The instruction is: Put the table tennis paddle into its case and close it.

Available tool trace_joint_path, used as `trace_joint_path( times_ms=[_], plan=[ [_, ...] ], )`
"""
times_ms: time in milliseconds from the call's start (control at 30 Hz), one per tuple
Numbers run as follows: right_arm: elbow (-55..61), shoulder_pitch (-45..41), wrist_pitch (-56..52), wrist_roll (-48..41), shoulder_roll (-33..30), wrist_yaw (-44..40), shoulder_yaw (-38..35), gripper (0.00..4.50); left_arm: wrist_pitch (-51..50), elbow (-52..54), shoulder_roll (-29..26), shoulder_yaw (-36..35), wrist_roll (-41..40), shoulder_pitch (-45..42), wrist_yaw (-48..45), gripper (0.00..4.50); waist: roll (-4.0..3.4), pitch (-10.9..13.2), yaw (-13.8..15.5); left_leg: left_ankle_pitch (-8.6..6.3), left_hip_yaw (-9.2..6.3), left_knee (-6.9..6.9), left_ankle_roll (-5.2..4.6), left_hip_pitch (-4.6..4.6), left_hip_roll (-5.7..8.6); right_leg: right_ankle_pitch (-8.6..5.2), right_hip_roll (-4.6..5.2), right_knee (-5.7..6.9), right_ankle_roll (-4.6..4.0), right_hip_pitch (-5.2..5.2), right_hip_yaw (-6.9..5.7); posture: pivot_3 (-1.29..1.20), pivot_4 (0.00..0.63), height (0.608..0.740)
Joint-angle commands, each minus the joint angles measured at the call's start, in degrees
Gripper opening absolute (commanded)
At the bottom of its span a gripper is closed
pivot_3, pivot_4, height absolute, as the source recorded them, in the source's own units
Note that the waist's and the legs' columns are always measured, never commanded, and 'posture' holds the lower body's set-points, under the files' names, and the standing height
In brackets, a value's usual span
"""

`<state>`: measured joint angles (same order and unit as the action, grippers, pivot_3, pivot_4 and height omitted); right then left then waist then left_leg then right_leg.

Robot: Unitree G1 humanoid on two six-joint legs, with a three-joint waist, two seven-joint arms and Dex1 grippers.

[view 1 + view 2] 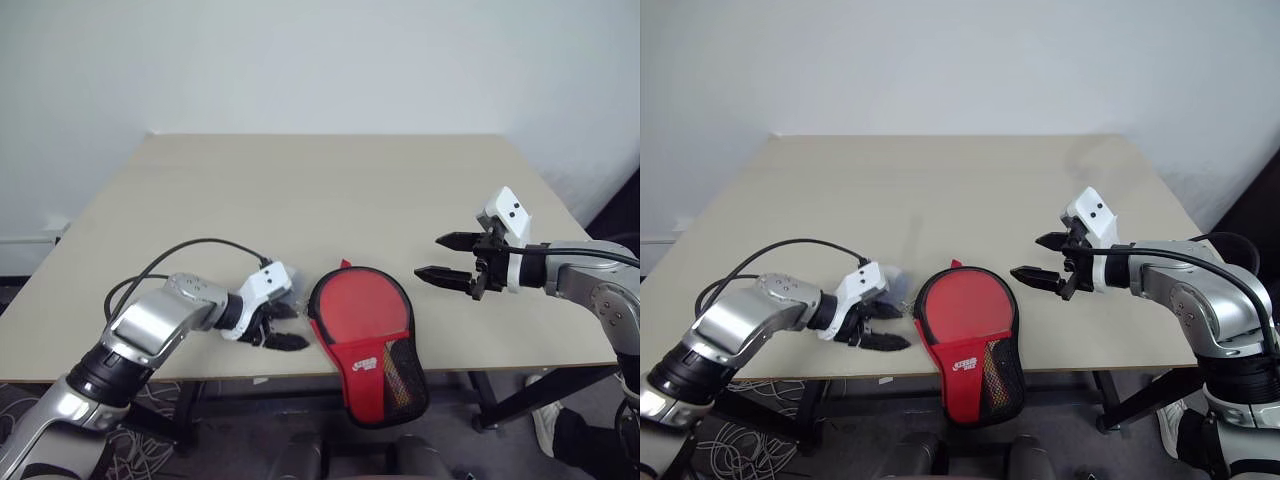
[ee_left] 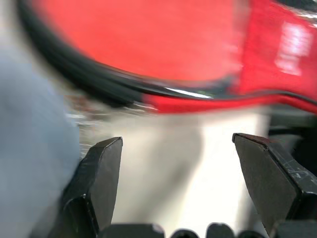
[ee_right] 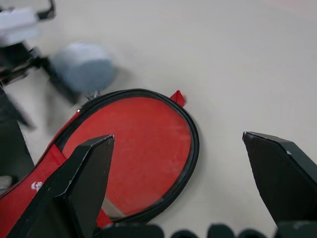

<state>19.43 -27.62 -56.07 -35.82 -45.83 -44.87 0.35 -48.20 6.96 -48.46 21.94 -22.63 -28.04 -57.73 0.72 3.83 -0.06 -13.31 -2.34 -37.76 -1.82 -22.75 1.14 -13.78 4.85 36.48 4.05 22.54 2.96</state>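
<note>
As we read the table from its left side, our left gripper comes first, low over the near edge with its fingers spread wide and nothing between them. Just beside it to the right lies the case, flat on the tabletop, round end toward the middle of the table and narrow end with the black mesh pocket hanging a little past the near edge, so its long axis runs from far-left to near-right. From the left fingers the case lies straight ahead and close, and this arm is the nearer of the two. A small greyish thing sits by the case's rim next to the left gripper; it may be a zip pull or tag, we cannot tell. The table tennis paddle appears to sit inside the case, its red face ringed by the black edging, the handle hidden. Further right, our right gripper hovers above the table, well apart from the case, fingers fully spread and empty
</note>
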Motion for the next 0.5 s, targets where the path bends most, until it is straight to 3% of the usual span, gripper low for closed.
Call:
trace_joint_path(
  times_ms=[33,500],
  plan=[
    [1.3,-0.8,0.4,-0.2,0.3,0.5,-1.5,4.5,4.0,-1.7,1.9,-1.5,2.0,-2.5,-0.8,3.75,0.0,0.0,0.0,0.0,0.01,0.0,-0.01,-0.02,0.0,0.01,0.0,0.0,0.02,0.0,0.01,0.0,0.0,0.74],
    [1.4,-0.9,0.1,-0.6,-0.4,0.1,-1.4,4.5,7.6,-1.3,5.5,-2.7,2.9,-3.8,-5.6,3.75,0.03,0.0,0.0,-0.02,0.01,0.01,-0.03,-0.07,0.0,0.08,-0.02,0.01,0.15,0.02,-0.01,0.0,0.0,0.74]
  ],
)
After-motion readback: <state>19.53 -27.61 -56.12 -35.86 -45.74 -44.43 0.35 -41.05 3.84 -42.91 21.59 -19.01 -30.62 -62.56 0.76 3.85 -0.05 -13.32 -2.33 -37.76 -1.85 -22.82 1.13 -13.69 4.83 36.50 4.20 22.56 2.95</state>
